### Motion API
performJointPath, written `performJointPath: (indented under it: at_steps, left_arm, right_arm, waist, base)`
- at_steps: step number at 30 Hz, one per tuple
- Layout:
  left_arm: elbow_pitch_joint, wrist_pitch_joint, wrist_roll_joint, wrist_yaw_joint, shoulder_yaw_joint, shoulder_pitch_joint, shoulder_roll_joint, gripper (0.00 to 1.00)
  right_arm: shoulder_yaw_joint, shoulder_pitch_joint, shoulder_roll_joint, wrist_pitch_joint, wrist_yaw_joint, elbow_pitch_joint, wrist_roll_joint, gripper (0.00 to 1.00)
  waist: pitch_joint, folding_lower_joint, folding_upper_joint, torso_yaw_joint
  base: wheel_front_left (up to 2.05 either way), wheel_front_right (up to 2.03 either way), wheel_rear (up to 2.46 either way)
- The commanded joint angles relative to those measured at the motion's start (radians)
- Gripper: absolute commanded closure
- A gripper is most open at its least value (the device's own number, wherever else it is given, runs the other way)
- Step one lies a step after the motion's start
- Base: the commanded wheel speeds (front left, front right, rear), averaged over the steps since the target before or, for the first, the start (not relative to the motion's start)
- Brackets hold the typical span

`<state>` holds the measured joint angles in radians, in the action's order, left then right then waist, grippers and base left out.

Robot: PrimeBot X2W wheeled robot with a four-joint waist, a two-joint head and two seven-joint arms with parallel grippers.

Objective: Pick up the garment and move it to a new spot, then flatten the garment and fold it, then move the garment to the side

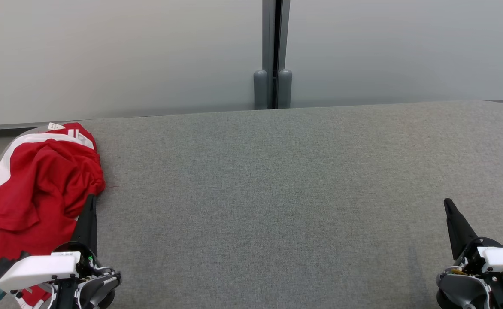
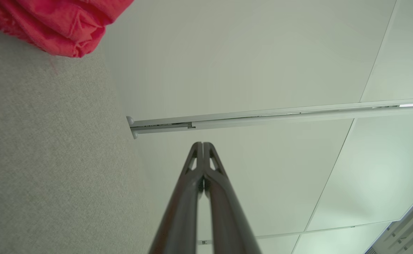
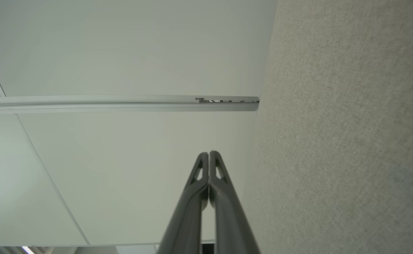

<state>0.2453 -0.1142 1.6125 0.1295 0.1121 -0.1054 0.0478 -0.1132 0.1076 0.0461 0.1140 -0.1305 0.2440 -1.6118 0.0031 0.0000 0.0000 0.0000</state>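
Before you: desk, grey fabric top, rounded far corners. One red garment with a white stripe lies crumpled at its left end, white tag showing.

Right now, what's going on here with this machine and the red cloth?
A two-armed robot is set to tidy a red garment, which lies crumpled at the left end of the grey table. Nothing is held yet: the left gripper is shut beside the garment, and the right gripper is shut over bare table at the far right.
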Motion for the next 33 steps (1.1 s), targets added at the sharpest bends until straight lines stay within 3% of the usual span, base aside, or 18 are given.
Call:
performJointPath:
  at_steps: [1,33]
  left_arm:
    - [0.000,-0.002,0.001,0.004,0.004,-0.010,0.005,1.00]
    - [0.000,-0.002,0.001,0.004,0.004,-0.010,0.005,1.00]
  right_arm:
    - [-0.001,0.005,0.009,0.003,0.000,0.002,-0.002,1.00]
    - [-0.001,0.005,0.009,0.003,0.000,0.002,-0.002,1.00]
  waist:
    - [0.000,0.0000,0.0000,0.000]
    - [0.000,0.0000,0.0000,0.000]
  base:
    - [0.00,0.00,0.00]
    - [0.00,0.00,0.00]
